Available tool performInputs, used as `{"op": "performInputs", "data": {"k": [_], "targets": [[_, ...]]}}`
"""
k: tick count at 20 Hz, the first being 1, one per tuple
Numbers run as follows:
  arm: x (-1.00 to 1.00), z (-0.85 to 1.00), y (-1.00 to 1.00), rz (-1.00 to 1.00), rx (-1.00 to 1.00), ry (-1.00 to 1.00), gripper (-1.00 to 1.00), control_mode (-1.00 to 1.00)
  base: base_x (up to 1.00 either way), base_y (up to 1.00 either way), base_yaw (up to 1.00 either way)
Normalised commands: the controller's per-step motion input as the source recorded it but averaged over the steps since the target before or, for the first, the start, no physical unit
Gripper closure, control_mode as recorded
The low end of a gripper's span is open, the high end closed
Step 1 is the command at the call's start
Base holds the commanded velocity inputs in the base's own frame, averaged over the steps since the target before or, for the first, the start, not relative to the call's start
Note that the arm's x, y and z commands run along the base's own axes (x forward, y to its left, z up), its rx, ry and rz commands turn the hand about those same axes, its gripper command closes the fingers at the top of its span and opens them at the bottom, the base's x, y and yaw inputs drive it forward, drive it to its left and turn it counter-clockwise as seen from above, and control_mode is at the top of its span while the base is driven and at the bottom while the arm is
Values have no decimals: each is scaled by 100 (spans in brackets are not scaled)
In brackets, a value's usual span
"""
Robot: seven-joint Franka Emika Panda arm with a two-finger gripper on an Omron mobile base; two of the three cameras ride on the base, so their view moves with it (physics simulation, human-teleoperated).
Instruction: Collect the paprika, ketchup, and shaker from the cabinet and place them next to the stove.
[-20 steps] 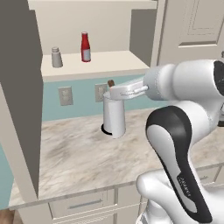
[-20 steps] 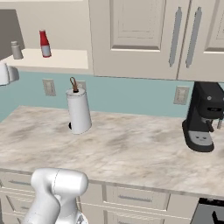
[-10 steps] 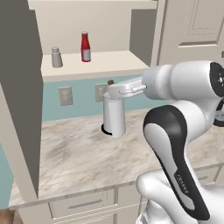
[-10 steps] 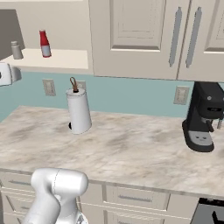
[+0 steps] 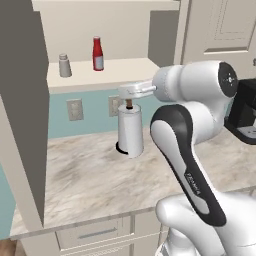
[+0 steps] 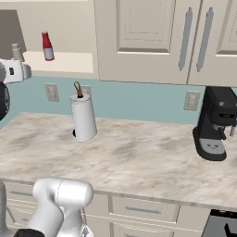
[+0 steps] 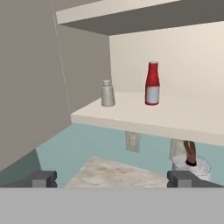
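Observation:
The cabinet (image 5: 120, 70) stands open. On its shelf are the grey shaker (image 5: 65, 65) and, to its right, the red ketchup (image 5: 98, 54) with a white label. In the hand view the shaker (image 7: 107, 93) and the ketchup (image 7: 152, 83) stand upright on the shelf, ahead of and above my gripper (image 7: 113, 179). Its fingertips (image 7: 41, 178) are wide apart and open, with nothing between them. My gripper (image 5: 122, 91) hovers just below the shelf's front edge, in front of and to the left of the paper towel roll. The paprika is out of view. A dark corner that may be the stove (image 6: 226, 224) shows at the lower right.
A white paper towel roll (image 5: 130, 131) stands on the marble counter (image 5: 85, 175) ahead of the hand, to its right. The open cabinet door (image 5: 20, 110) juts out on the left. A black coffee machine (image 6: 215, 122) sits on the right, under closed wall cabinets (image 6: 139, 37).
The hand has moved left and slightly up, closer to the cabinet shelf. The jaws stayed open. The shaker and ketchup have not moved.

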Motion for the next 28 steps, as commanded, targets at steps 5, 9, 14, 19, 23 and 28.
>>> {"op": "performInputs", "data": {"k": [5,9,14,19,23,28], "targets": [[58,16,-5,0,2,0,-100,-100,0,0,0],[53,19,-6,0,0,0,-100,-100,0,0,0],[47,15,-3,0,0,0,-100,-100,0,0,0],[46,15,-3,0,0,0,-100,-100,0,0,0],[46,16,0,-1,0,0,-100,-100,0,0,0],[52,14,0,-1,0,0,-100,-100,0,0,0]]}}
